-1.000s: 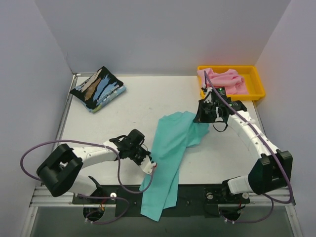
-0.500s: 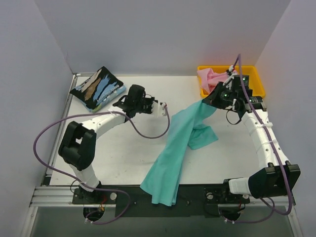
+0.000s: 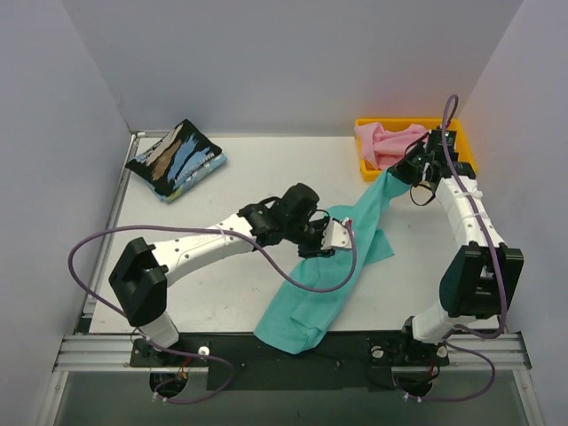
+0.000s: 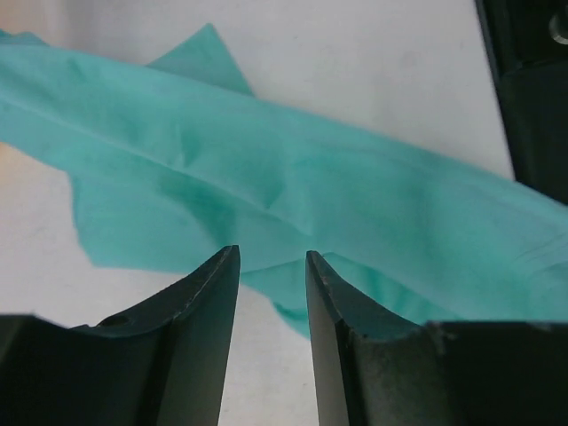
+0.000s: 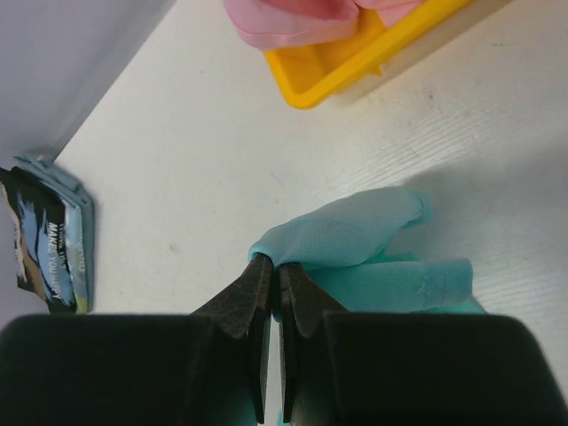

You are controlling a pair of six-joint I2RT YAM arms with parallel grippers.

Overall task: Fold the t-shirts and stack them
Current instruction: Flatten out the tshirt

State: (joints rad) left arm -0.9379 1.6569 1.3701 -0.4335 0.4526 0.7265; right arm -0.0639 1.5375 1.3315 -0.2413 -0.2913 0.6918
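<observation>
The teal-green t-shirt stretches as a long band from the table's near edge up to the right. My right gripper is shut on its upper end and holds it raised beside the tray. My left gripper is open and empty, hovering over the shirt's middle. The pink t-shirt lies crumpled in the yellow tray; it also shows in the right wrist view. The black streaked t-shirt lies folded at the far left; it also shows in the right wrist view.
The yellow tray's rim sits at the table's far right corner. Grey walls close in the back and both sides. The left arm's purple cable loops across the table over the shirt.
My right gripper has lifted the shirt's end further back and right, toward the tray. My left arm rose and moved right over the shirt's middle. The shirt's lower end slid up the table.
</observation>
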